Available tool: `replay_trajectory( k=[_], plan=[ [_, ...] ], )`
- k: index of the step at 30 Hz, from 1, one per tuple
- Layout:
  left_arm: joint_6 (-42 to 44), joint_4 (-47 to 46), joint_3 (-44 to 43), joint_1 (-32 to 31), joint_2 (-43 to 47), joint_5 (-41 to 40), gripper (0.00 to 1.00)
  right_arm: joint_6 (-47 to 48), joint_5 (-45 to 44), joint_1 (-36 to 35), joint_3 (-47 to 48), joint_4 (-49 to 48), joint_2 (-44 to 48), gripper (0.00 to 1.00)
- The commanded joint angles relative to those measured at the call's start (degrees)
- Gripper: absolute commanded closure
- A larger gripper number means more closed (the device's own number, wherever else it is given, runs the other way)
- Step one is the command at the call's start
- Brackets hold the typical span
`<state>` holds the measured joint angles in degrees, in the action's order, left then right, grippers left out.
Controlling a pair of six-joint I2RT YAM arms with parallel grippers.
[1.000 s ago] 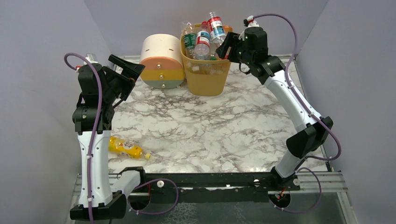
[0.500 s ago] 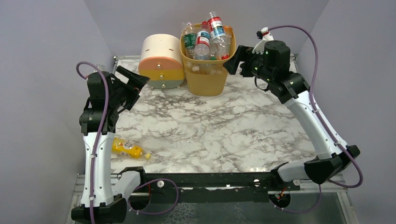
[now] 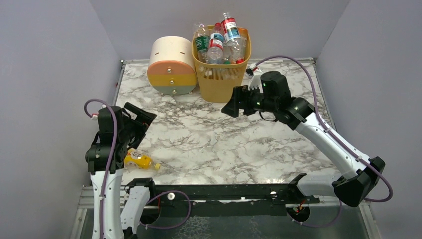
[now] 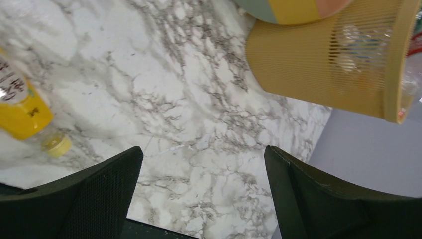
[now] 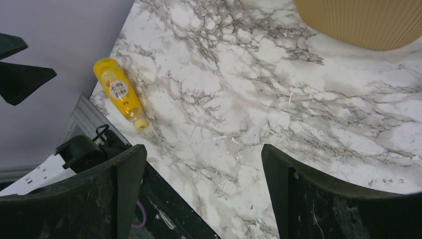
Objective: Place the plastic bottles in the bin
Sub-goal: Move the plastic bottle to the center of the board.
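Lying on its side near the table's front left edge is a yellow plastic bottle (image 3: pixel 139 160), also seen in the left wrist view (image 4: pixel 20 112) and the right wrist view (image 5: pixel 119 92). My left gripper (image 3: pixel 144 122) hangs well above and behind it, open, nothing between the jaws (image 4: pixel 204 154). The yellow-orange bin (image 3: pixel 219 79) at the back holds several plastic bottles (image 3: pixel 216 42) that stick out above its rim. My right gripper (image 3: pixel 230 103) is in front of the bin over the marble, open and empty (image 5: pixel 204 149).
A round cream-orange-green drawer unit (image 3: pixel 171 69) stands left of the bin, touching it. Grey walls close in the table on the left, back and right. A black rail (image 3: pixel 224 191) runs along the near edge.
My right arm has pulled back from the bin's rim and come down a little in front of it, its jaws wider. My left arm has come down and toward the near edge, over the yellow bottle.
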<state>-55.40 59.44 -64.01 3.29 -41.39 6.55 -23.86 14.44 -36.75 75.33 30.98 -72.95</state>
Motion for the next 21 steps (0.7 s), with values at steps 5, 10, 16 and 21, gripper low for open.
replay_trajectory(
  k=[5, 10, 16, 21],
  plan=[
    [-6.92, 8.62, 6.89, 0.09, 1.22, -14.14, 0.01, 0.59, 5.81, -1.55, -4.26, -1.48, 3.09, 0.12],
    [-5.65, 11.87, 3.36, 0.09, -5.16, -27.74, 0.01, 2.08, 7.17, -1.83, -4.74, -0.49, 3.0, 0.12],
    [-5.82, 10.97, 3.71, 0.2, -11.4, -35.61, 0.01, 2.49, 8.73, -2.15, -5.04, -0.66, 2.08, 0.12],
    [-4.0, 7.48, 6.64, 2.26, -15.05, -33.74, 0.01, 3.12, 8.44, -2.44, -4.81, 0.09, 1.68, 0.12]
  ],
)
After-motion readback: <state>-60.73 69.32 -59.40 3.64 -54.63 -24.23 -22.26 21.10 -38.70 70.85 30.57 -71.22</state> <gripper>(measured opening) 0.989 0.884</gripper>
